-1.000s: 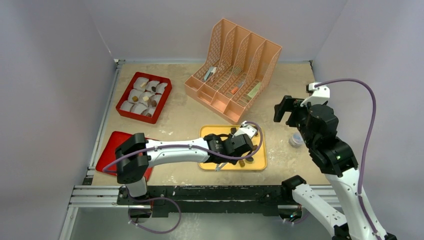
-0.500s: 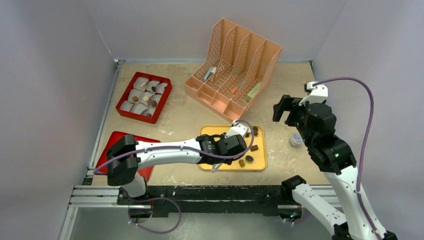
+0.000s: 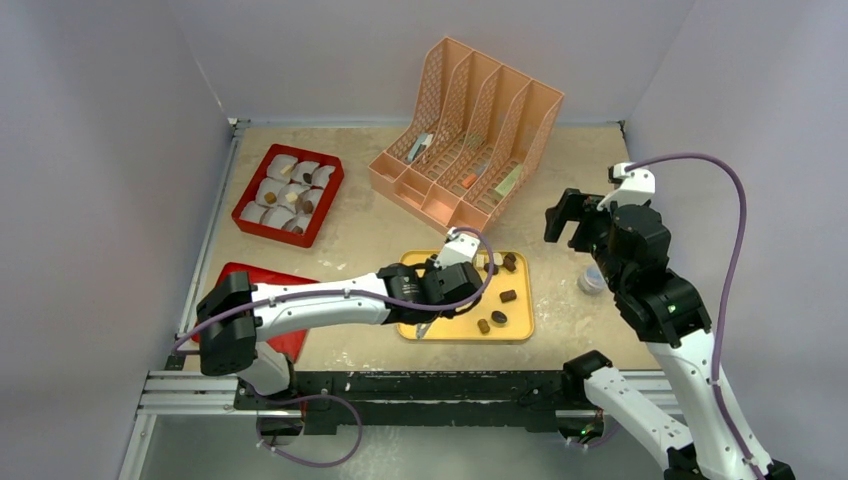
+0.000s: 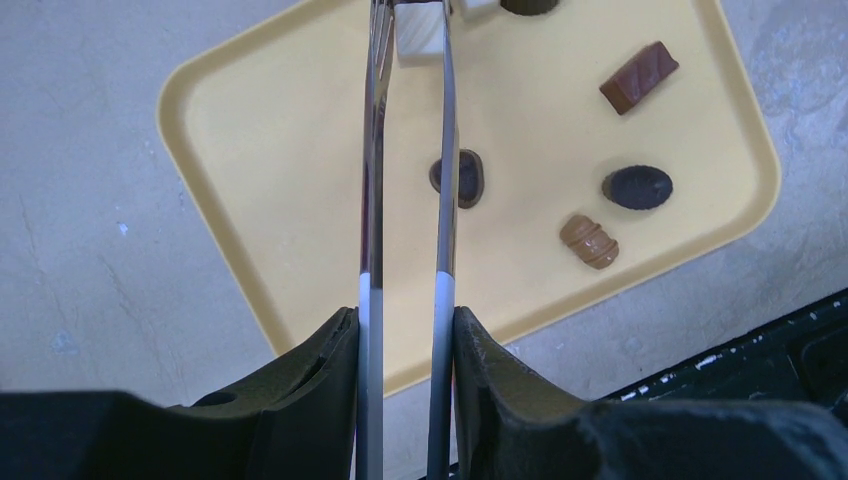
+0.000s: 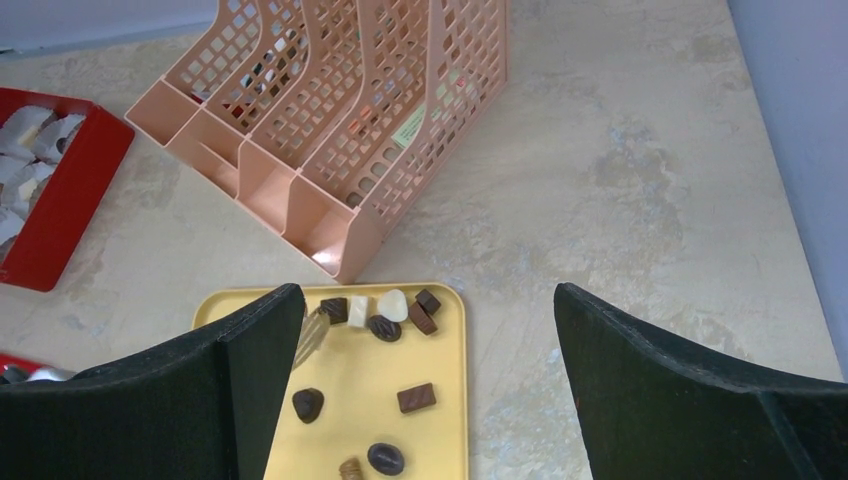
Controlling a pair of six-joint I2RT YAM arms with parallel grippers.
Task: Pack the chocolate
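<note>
The left gripper is clamped on tweezers. Their tips, cut off at the top edge, seem to pinch a white chocolate. The right gripper stands wide apart.

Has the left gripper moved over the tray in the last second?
Yes. In the top view the left gripper, shut on the tweezers, has shifted left across the yellow tray, away from its right edge.
</note>
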